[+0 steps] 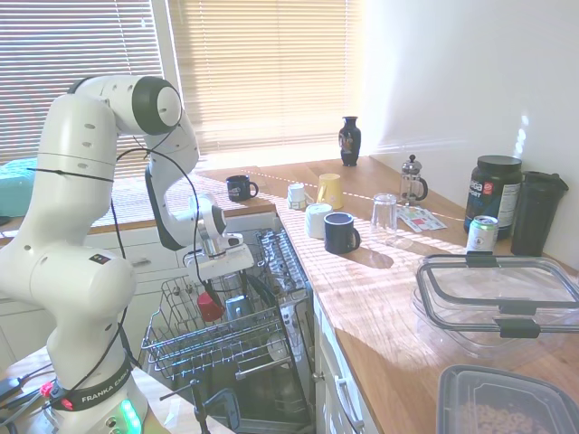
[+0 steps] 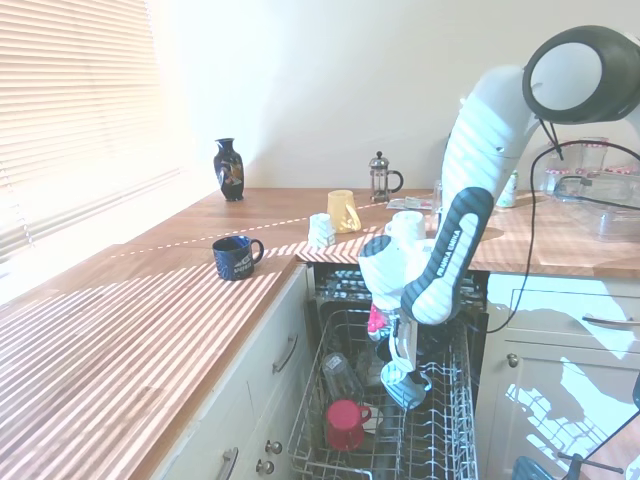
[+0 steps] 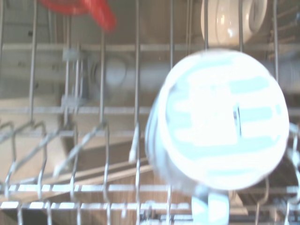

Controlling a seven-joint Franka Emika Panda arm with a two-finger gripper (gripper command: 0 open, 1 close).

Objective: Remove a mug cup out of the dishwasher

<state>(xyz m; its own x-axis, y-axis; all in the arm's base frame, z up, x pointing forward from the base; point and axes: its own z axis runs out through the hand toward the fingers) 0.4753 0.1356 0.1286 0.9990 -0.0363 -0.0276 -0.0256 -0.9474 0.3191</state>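
The small pale grey-blue mug cup (image 2: 405,385) sat upside down in the grey wire rack (image 2: 440,430) of the built-in dishwasher (image 1: 271,362), its round base turned up toward the wrist camera and filling much of that view, washed in striped sunlight. In the second exterior view the white arm's two-finger gripper (image 2: 402,352) was right at the mug's top, but whether its fingers had closed on the mug or merely stood about it could not be told from these pictures. The step in hand looked like the grasp or the first lift. To do it well, the hold should probably be made sure before any rise, and the mug then drawn straight up so that it clears the upright prongs around it rather than catching on them; a sideways pull could drag the rack or tip the mug. Beside the mug in the same rack, nearer the open front, lay a red plastic cup (image 2: 345,422), close enough to be knocked by a careless swing. Farther from the mug, on the wooden worktop (image 2: 130,330) above the rack, stood a dark navy mug (image 2: 235,257), not the one wanted.
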